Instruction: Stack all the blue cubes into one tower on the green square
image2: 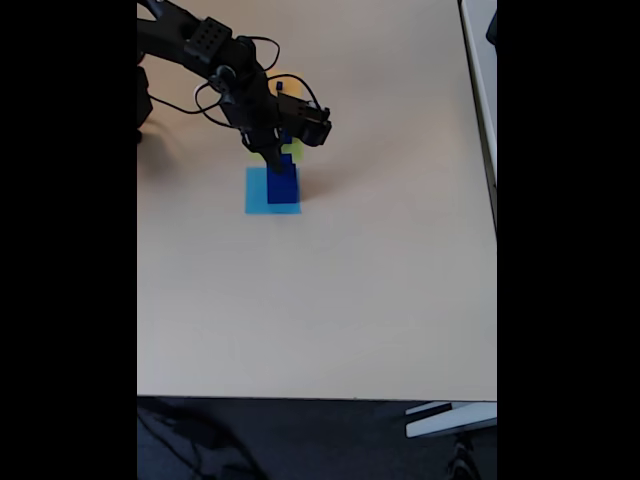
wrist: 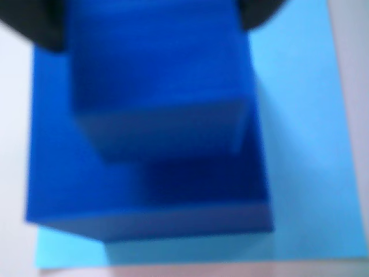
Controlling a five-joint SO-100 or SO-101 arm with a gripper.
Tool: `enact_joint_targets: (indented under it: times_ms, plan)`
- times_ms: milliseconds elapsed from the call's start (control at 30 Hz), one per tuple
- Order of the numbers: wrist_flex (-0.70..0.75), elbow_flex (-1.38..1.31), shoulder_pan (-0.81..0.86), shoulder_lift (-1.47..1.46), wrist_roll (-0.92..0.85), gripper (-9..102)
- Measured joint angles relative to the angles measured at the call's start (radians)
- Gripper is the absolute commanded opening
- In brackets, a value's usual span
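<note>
Down on the light-blue paper square (wrist: 305, 144) sits the large blue cube (wrist: 86, 190), and a smaller blue cube (wrist: 155, 86) is right on top of it, so in the wrist view you get two steps of dark blue. It's pretty blurry up close, but the smaller one looks shifted toward the top of that view, leaving a strip of the big one's top face bare below it. Two dark blobs at the top corners of the wrist view are the fingers (wrist: 34, 26), one on each side of the smaller cube. They sit right at its sides, so the hand (image2: 281, 150) looks narrowed around that cube, but honestly I can't tell whether it's actually gripping or just loosely framing it.

From the fixed view the black arm (image2: 215, 60) reaches in from the upper left, and the hand is down over the blue stack, which stands at the right side of the light-blue square. The green square (image2: 295, 151) peeks out just behind the stack, mostly covered by the arm, with a bit of the orange-yellow square (image2: 290, 80) further back. Everything's on a pale beige surface (image2: 350, 290), dark floor (image2: 300, 440) at the bottom edge.
</note>
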Motion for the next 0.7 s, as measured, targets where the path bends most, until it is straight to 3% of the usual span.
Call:
enact_joint_targets:
  times_ms: [700]
  plan:
    - [-0.028,0.012,0.014,0.0,0.0,7]
